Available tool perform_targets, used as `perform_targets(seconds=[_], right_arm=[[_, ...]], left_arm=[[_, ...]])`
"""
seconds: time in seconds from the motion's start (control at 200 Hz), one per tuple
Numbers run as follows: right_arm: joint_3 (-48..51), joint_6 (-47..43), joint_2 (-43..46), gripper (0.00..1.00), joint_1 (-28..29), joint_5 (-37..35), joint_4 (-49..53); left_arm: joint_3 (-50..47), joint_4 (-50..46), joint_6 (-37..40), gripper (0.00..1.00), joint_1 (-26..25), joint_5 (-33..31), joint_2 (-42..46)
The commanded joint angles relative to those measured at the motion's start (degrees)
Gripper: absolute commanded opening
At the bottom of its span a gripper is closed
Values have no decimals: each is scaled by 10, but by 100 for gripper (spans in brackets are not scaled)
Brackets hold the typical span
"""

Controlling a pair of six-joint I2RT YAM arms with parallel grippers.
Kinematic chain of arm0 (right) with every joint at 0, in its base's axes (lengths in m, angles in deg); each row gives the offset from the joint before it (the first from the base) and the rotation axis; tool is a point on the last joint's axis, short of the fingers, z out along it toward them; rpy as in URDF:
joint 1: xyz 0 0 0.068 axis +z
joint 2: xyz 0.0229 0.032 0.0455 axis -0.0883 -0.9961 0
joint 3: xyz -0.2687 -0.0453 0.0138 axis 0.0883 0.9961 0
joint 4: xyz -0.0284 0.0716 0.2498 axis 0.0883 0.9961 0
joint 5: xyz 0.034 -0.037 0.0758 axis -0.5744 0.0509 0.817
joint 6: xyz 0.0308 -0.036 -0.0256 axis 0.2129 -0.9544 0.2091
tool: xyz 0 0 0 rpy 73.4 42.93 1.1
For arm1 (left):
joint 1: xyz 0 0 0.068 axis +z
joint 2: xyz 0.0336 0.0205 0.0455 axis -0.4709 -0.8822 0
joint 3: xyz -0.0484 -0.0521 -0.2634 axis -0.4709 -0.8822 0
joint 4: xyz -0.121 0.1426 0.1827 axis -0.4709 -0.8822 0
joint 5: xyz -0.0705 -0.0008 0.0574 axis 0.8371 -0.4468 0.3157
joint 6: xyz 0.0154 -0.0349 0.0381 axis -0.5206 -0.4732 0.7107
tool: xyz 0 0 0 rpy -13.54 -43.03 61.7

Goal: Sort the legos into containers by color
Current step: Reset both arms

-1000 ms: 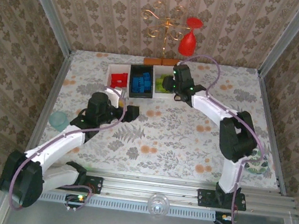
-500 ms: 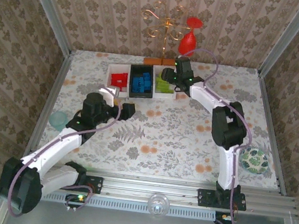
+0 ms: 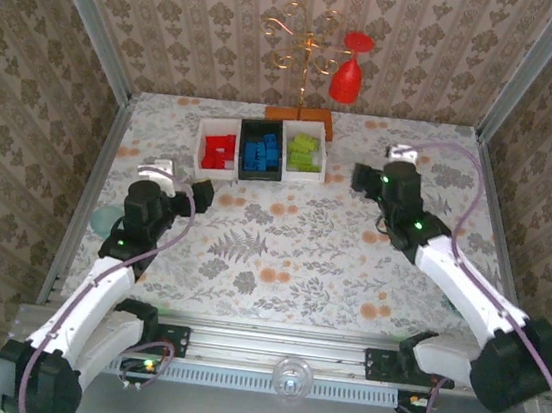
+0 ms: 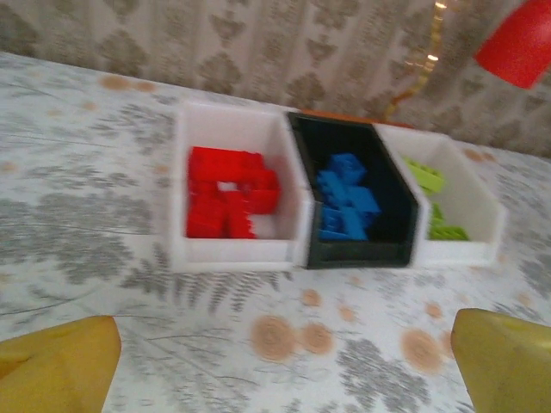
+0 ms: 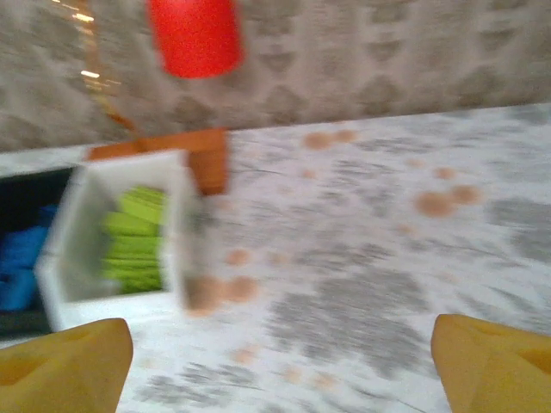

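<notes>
The three joined containers [image 3: 200, 145] stand at the back of the table. Red legos [image 3: 219, 149] fill the left white bin, blue legos [image 3: 261, 152] the black middle bin, lime green legos [image 3: 304, 154] the right white bin. My left gripper [image 3: 200, 194] hovers open in front of the red bin, apart from it. In the left wrist view the red legos [image 4: 228, 202], blue legos [image 4: 344, 206] and green legos [image 4: 435, 206] lie ahead of the empty left gripper [image 4: 284, 370]. My right gripper [image 3: 363, 180] is open, to the right of the green bin; the green legos [image 5: 133, 241] show at the left.
A gold stand [image 3: 306, 44] on an orange-brown base [image 3: 300, 117] rises behind the bins, with a red wine glass [image 3: 348, 74] hanging on it. A teal bowl [image 3: 103, 218] sits at the left edge, partly behind my left arm. Metal frame posts and wallpapered walls enclose the table.
My right gripper has opened and pulled back from over the green bin to the right. My left arm has drawn back leftward, and its jaws are a little wider.
</notes>
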Motion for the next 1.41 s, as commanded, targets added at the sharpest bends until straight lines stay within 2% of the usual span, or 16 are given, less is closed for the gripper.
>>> perform_targets(seconds=[0.0, 0.08, 0.205, 0.285, 0.39, 0.525, 0.685, 0.91, 0.96, 1.105, 1.175, 1.25, 1.31, 1.4], right_arm=[[73, -33, 55, 96, -33, -111, 1], [135, -40, 87, 99, -57, -112, -48], [210, -80, 80, 100, -88, -125, -145], [218, -77, 62, 100, -109, -108, -157], [213, -98, 37, 100, -121, -85, -163], [235, -119, 28, 100, -135, -44, -201], [271, -115, 10, 100, -165, 27, -265], [286, -122, -28, 100, -176, 64, -347], [290, -127, -33, 100, -179, 70, -366], [309, -125, -51, 100, -201, 99, -447], [296, -120, -58, 100, -211, 125, -431], [289, -119, -68, 100, -213, 146, -429], [291, -119, -74, 100, -214, 170, -443], [303, -114, -81, 100, -214, 192, -482]], left_arm=[[-21, 19, 6, 100, 35, -64, -3], [-17, 59, 23, 100, 61, -67, -36], [13, 87, 89, 100, 76, -125, -113], [17, 113, 125, 100, 81, -150, -149], [5, 152, 164, 100, 86, -151, -167], [-7, 174, 209, 100, 94, -139, -186], [-47, 282, 245, 100, 96, -116, -240], [-71, 414, 261, 100, 104, -92, -331], [-49, 368, 251, 100, 109, -78, -332], [-36, 365, 239, 100, 122, -42, -349], [-67, 470, 237, 100, 129, -12, -390], [-76, 536, 245, 100, 132, 4, -441], [-59, 476, 236, 100, 134, 9, -429], [-53, 474, 234, 100, 137, 12, -432]])
